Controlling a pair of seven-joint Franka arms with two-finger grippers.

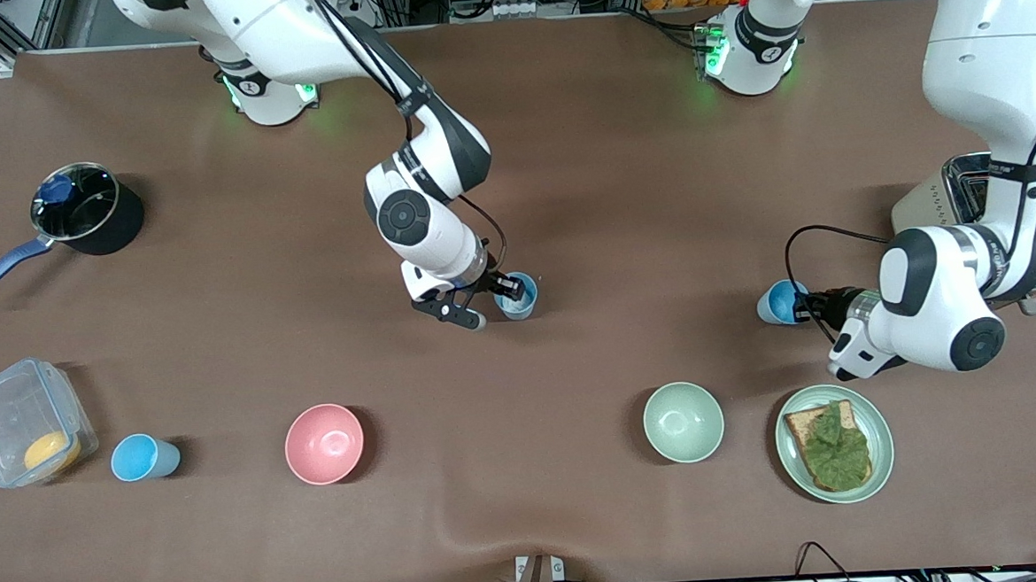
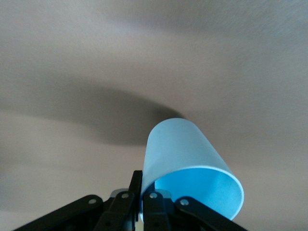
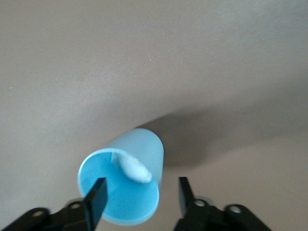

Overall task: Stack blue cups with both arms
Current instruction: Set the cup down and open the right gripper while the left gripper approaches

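Observation:
A blue cup (image 1: 518,296) stands upright at the middle of the table. My right gripper (image 1: 494,303) is open at it, with one finger over the mouth and the other outside the wall. In the right wrist view the cup (image 3: 122,190) shows a whitish patch inside, and the gripper (image 3: 140,192) straddles its rim. My left gripper (image 1: 807,304) is shut on the rim of a sky-blue cup (image 1: 778,302), which is tilted toward the left arm's end of the table. In the left wrist view the gripper (image 2: 143,185) pinches that cup's (image 2: 183,149) wall. A third blue cup (image 1: 141,457) stands beside the clear container.
A pink bowl (image 1: 324,443) and a pale green bowl (image 1: 683,422) sit nearer the front camera. A plate with toast (image 1: 834,442), a toaster (image 1: 956,193), a dark pot with a blue handle (image 1: 80,216) and a clear container (image 1: 24,423) stand around the edges.

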